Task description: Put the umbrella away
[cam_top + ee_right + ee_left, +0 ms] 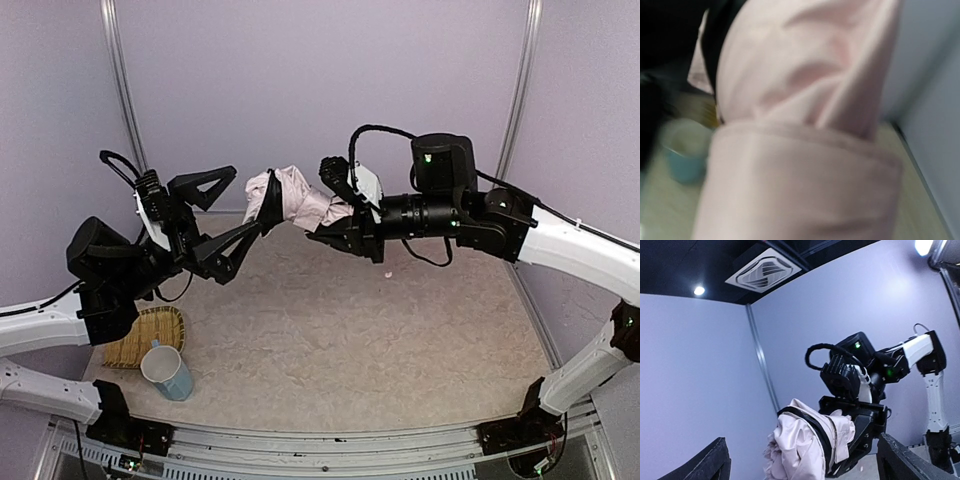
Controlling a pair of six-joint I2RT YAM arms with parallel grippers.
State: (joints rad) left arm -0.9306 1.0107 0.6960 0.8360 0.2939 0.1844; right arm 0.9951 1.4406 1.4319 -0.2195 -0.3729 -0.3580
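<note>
Right claw clamped on the bundled umbrella, aloft over the bench. Left claw wide, tips bracketing the free end — best to close squarely on the bundle, not on loose folds. Woven tray and cup sit near-left — well apart, likely no hindrance.

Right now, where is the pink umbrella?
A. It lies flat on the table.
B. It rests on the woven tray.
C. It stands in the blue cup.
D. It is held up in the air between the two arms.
D: the umbrella hangs clear above the table, gripped by the right fingers, away from the cup and the tray.
</note>
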